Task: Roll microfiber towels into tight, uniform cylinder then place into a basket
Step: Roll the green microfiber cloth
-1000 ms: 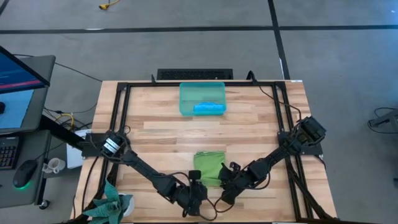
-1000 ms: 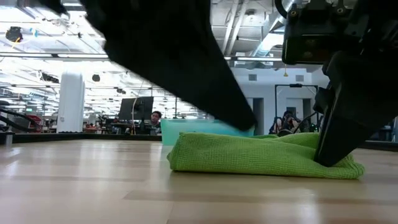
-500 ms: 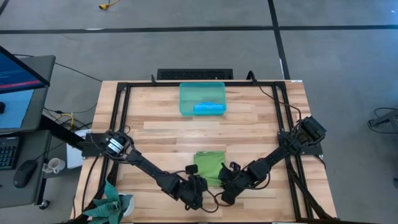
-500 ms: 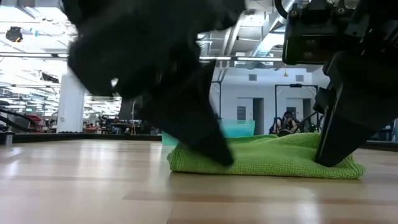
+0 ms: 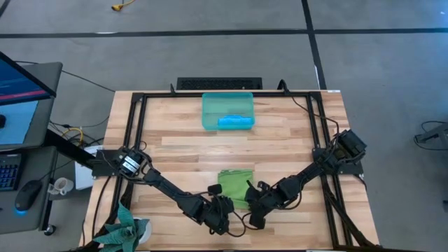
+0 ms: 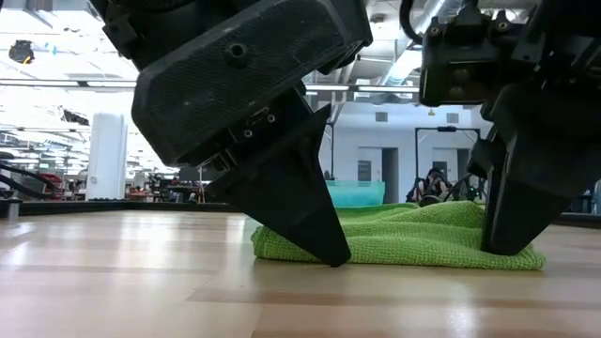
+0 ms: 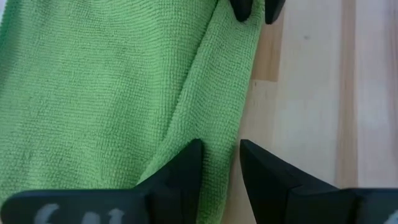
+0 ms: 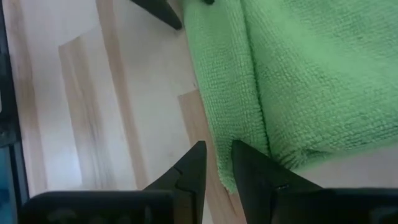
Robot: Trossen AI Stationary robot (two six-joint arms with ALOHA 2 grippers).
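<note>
Both grippers, left (image 5: 222,205) and right (image 5: 253,203), are part open at the green towel's (image 5: 235,186) near edge, the basket (image 5: 227,110) with the blue towel (image 5: 234,122) well beyond.

Both arms are stretched low across the near half of the table, converging toward the middle. The left gripper (image 5: 222,208) is pointed down at the near left corner of the green towel (image 5: 236,186), its fingers (image 7: 180,168) set narrowly apart with the towel's edge between them. The right gripper (image 5: 253,210) is lowered at the near right corner, its fingers (image 8: 189,168) likewise narrowly parted over the hem, tips at the tabletop
</note>
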